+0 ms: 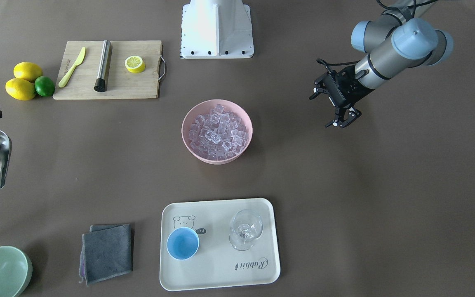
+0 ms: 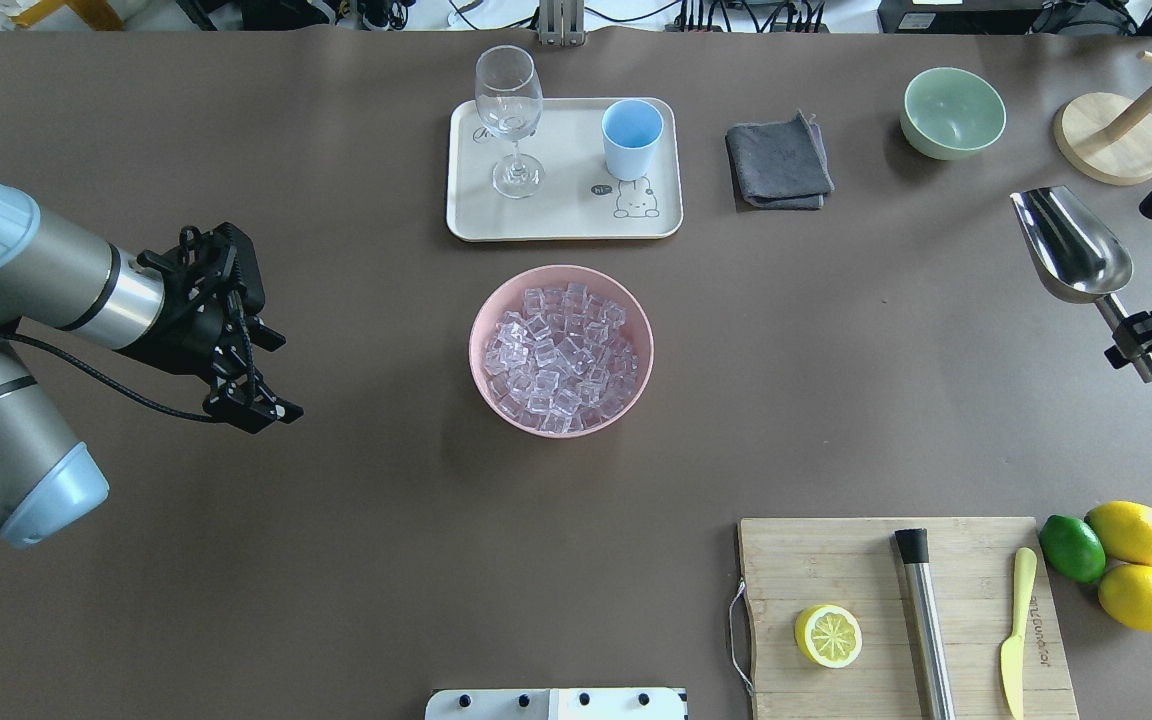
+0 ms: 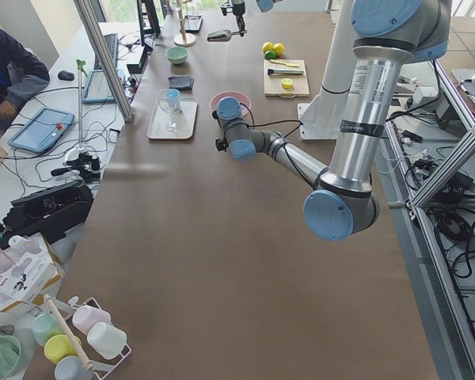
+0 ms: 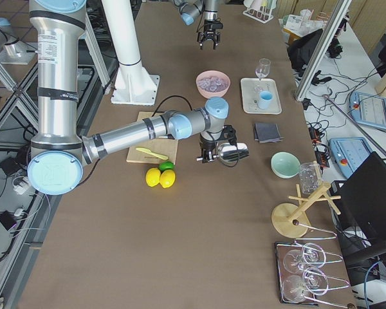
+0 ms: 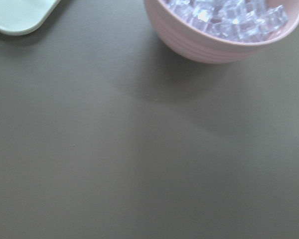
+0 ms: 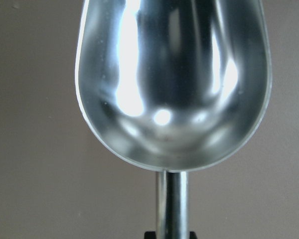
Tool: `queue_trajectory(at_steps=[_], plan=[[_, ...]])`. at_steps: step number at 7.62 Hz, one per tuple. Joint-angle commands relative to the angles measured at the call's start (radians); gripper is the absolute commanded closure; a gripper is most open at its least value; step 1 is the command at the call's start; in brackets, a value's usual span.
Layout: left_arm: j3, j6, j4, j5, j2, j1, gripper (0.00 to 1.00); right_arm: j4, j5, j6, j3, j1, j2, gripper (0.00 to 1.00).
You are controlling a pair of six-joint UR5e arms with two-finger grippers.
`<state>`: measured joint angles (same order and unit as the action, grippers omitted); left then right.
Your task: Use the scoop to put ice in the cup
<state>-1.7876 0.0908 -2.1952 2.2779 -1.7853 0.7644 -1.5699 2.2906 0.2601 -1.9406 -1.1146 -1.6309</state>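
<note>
- My right pincer [image 2: 1136, 338] is clenched on the handle of the empty scoop [image 2: 1071, 245], at the 3 o'clock edge of the desk [image 2: 336, 560].
- My left pincer [image 2: 254, 398] is released, with bare desk around it.
- Ice [image 2: 561, 345] fills the central bowl [image 2: 477, 345]; the cup [image 2: 631, 138] stands at its 12 o'clock.

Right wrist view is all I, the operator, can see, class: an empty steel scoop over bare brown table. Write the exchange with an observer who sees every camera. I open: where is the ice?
Observer: The ice fills a pink bowl at the table's middle, to the robot's left of the scoop.
Operator: And the cup?
Observer: The light-blue cup stands empty on a cream tray beyond the bowl, beside a stemmed glass.
Operator: Is the other arm in the way?
Observer: No; the left pincer hangs open over bare table, on the bowl's far side from the scoop.
</note>
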Motion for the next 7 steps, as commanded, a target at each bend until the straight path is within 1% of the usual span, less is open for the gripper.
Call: queue_trajectory(at_steps=[1, 2, 3, 4, 6, 7], plan=[[0.030, 0.001, -0.165, -0.023, -0.012, -0.104, 0.00, -0.021, 0.000, -0.116, -0.161, -0.010, 0.031, 1.00], [0.057, 0.001, -0.229, -0.061, -0.023, -0.149, 0.00, -0.024, -0.006, -0.263, -0.175, -0.008, 0.048, 1.00], [0.085, 0.001, -0.277, -0.102, -0.046, -0.178, 0.00, -0.083, -0.043, -0.400, -0.193, -0.001, 0.107, 1.00], [0.094, -0.003, -0.284, -0.109, -0.066, -0.184, 0.00, -0.213, -0.099, -0.503, -0.228, 0.025, 0.179, 1.00], [0.117, -0.005, -0.294, -0.123, -0.104, -0.188, 0.00, -0.611, -0.318, -0.762, -0.337, 0.122, 0.370, 1.00], [0.154, -0.006, -0.322, -0.170, -0.130, -0.201, 0.00, -0.718, -0.373, -0.844, -0.346, 0.151, 0.423, 1.00]])
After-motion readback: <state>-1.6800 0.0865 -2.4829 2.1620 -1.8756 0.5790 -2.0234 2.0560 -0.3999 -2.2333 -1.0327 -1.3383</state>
